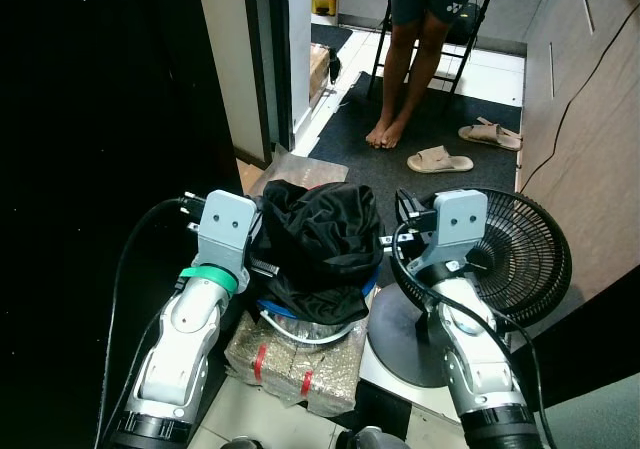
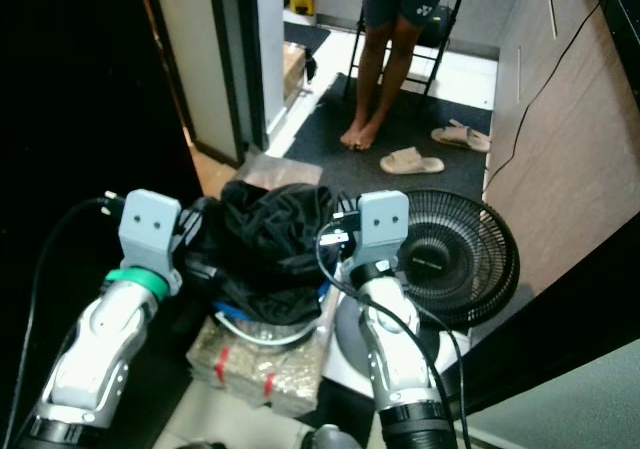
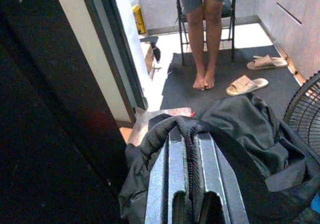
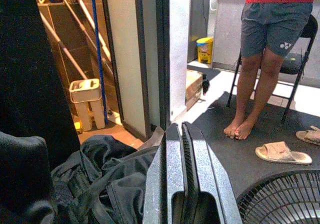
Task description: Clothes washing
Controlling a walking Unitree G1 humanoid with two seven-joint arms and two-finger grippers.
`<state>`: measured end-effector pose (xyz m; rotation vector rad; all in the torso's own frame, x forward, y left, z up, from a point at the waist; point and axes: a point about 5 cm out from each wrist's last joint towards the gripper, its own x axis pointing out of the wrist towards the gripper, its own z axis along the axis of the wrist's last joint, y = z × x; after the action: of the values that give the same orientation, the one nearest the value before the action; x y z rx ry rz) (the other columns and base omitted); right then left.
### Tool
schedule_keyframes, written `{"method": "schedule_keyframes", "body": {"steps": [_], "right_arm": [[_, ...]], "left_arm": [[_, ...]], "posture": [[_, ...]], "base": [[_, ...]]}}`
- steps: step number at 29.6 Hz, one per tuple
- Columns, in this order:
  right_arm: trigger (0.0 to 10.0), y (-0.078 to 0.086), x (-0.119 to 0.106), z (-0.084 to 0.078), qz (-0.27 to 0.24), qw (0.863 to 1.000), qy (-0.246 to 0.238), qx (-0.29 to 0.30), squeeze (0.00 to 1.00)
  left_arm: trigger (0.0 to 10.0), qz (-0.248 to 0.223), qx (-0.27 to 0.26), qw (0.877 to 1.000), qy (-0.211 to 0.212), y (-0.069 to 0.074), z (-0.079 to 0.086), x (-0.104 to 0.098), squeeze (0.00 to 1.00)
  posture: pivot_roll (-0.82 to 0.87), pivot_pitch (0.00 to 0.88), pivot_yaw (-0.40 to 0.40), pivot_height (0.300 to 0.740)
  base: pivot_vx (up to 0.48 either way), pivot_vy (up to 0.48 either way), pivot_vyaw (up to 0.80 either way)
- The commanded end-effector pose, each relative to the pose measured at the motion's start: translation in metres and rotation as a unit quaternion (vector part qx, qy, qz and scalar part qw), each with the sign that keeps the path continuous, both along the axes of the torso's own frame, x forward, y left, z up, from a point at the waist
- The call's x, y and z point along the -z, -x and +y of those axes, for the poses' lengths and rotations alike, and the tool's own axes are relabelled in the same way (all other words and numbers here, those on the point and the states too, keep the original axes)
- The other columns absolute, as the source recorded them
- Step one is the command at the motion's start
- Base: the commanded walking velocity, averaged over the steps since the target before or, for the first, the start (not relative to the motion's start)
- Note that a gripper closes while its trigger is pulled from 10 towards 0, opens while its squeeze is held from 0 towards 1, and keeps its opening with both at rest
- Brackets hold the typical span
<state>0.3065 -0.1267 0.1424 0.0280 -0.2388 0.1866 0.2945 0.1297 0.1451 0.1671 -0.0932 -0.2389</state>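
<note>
You're looking at a black garment [image 1: 320, 239] of thin, slightly sheeny cloth, crumpled into soft folds over a basin [image 1: 300, 331] whose rim looks like smooth plastic, white with blue. Beneath the basin sits a bundle [image 1: 290, 364] in clear, glossy wrap with red tape. Just beside the garment, the fan [image 1: 505, 259] has a matt black wire grille on a smooth grey base. The left gripper [image 3: 189, 159] shows dull grey metal fingers with a ribbed inner face, garment cloth pinched between them; the right gripper [image 4: 183, 159] has the same brushed metal. Beyond the garment, the carpet [image 1: 440, 134] looks dark and rough, and the sandals [image 1: 440, 159] matt beige.
</note>
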Motion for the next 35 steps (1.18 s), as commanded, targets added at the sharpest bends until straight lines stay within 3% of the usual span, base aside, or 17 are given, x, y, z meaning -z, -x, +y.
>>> {"method": "schedule_keyframes", "body": {"steps": [1, 35], "right_arm": [[10.0, 0.0000, 0.0052, 0.0010, 0.012, 1.000, -0.004, 0.001, 0.00], [10.0, 0.0003, 0.0064, 0.0021, 0.012, 1.000, -0.002, -0.002, 0.00]], "left_arm": [[10.0, 0.000, -0.001, 1.000, -0.004, 0.0001, 0.0011, 0.0020, 0.00], [10.0, -0.001, 0.004, 1.000, -0.009, -0.0006, 0.0019, 0.0017, 0.00]], "posture": [[-0.05, 0.000, 0.045, 0.740], [-0.05, 0.000, 0.048, 0.740]], "base": [[0.000, 0.000, 0.00], [0.000, 0.000, 0.00]]}}
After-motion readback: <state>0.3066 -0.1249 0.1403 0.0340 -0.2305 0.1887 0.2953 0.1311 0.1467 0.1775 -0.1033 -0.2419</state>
